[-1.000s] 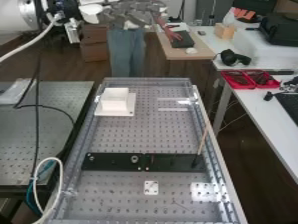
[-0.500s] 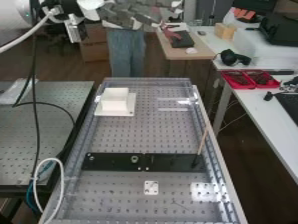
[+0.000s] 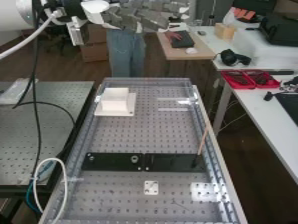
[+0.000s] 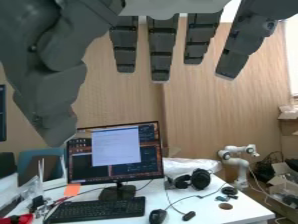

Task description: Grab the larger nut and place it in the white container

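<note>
- the hand [image 3: 136, 17] is above and beyond the bench's far end, well apart from the black bar [image 3: 174, 161], its fingers [image 4: 161, 50] straight and spread.
- the thumb [image 4: 58, 102] stands apart from the fingers.
- the white container [image 3: 115, 101] sits on a white plate [image 3: 129, 111] toward the bench's far left corner.
- on the bar stand the smaller nut [image 3: 91, 158] and, to its right, the larger nut.
- a thin stick [image 3: 203, 140] slants up from the bar's right part.
- 2 red trays [image 3: 238, 86] [image 3: 263, 86] lie on the table [image 3: 251, 111] at right.
- a monitor [image 4: 114, 152] stands behind a keyboard [image 4: 98, 210].
</note>
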Controlling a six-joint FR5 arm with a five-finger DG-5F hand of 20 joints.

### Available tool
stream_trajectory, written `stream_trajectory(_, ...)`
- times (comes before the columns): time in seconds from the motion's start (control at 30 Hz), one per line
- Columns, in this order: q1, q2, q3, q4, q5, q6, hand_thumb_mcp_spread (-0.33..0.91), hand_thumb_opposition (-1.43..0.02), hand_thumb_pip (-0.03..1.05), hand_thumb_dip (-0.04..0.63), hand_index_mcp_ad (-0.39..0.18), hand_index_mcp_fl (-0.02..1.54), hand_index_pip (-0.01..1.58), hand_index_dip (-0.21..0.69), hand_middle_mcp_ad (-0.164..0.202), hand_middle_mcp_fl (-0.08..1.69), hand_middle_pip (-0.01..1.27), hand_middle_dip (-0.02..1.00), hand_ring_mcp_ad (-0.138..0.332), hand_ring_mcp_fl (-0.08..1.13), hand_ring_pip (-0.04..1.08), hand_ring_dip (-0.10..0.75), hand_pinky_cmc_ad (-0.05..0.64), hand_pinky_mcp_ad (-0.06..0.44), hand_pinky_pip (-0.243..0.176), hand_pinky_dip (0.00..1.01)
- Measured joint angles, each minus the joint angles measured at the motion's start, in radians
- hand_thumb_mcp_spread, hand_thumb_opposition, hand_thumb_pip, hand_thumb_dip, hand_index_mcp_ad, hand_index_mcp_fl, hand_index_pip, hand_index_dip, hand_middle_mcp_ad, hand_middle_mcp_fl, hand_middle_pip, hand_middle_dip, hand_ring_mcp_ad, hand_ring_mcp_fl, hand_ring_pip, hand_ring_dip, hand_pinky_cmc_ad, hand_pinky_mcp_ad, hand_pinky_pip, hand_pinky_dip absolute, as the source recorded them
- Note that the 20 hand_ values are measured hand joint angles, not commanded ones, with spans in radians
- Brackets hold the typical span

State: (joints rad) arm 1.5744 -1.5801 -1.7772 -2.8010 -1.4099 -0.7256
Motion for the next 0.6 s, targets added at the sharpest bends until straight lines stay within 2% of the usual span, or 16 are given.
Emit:
stream_trajectory(0.13, -0.002, -0.001, 0.0, 0.0, -0.002, 0.0, 0.24, -0.76, 0.58, 0.218, -0.103, 0.17, 0.12, 0.047, 0.058, 0.2, 0.11, 0.2, 0.134, 0.02, 0.1, 0.056, 0.335, 0.281, -0.058, 0.37)
stream_trajectory(0.6, -0.006, -0.003, 0.004, 0.0, -0.012, 0.002, 0.24, -0.76, 0.58, 0.222, -0.103, 0.19, 0.11, 0.047, 0.058, 0.2, 0.11, 0.2, 0.134, 0.02, 0.1, 0.056, 0.335, 0.279, -0.058, 0.37)
